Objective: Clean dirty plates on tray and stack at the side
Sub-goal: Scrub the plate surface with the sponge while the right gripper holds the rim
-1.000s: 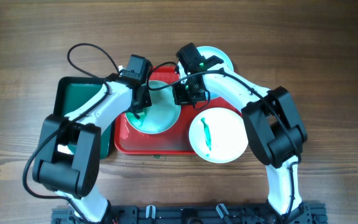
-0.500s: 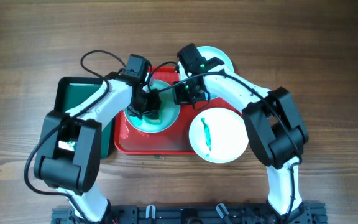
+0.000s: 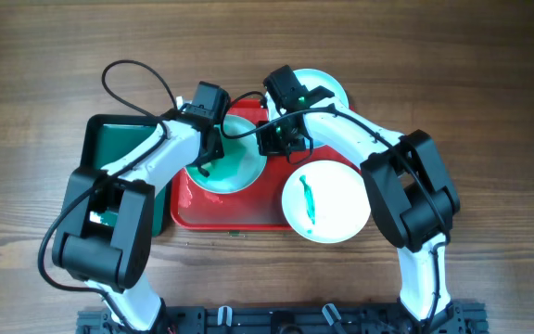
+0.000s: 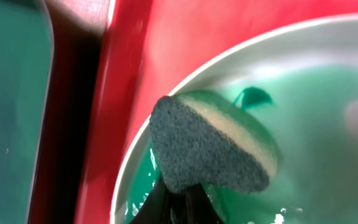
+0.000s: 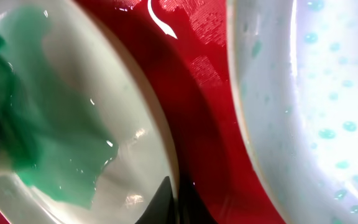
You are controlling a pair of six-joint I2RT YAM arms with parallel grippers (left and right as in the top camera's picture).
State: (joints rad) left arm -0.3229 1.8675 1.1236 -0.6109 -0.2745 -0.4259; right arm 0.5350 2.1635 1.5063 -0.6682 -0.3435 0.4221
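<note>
Scrubbing looks to be the step in hand. The left hand (image 3: 208, 158) is clamped on a wedge of grey-and-yellow scouring sponge (image 4: 210, 149). It presses the sponge onto the left part of a round white plate with a pale aqua rim (image 3: 239, 172). This plate is awash in teal-green smear and lies in the large red rectangular plastic tray (image 3: 239, 215).

The right hand (image 3: 276, 141) sits at the smeared plate's far right rim. Its fingers are drawn narrow on the rim, as best the wrist view shows, seemingly to steady it.

A second white plate with a teal streak (image 3: 336, 199) lies in the red tray at the near right, lapping the tray's edge. A third white plate (image 3: 327, 85) lies at the far side, partly under the right arm. A smaller dark green tray (image 3: 119, 153) sits at the left.

The smeared plate looks wet and slick. A hard push from the sponge could pull the rim out of that thin pinch and send the plate skating into the tray wall. A light pass might only spread the green about.
</note>
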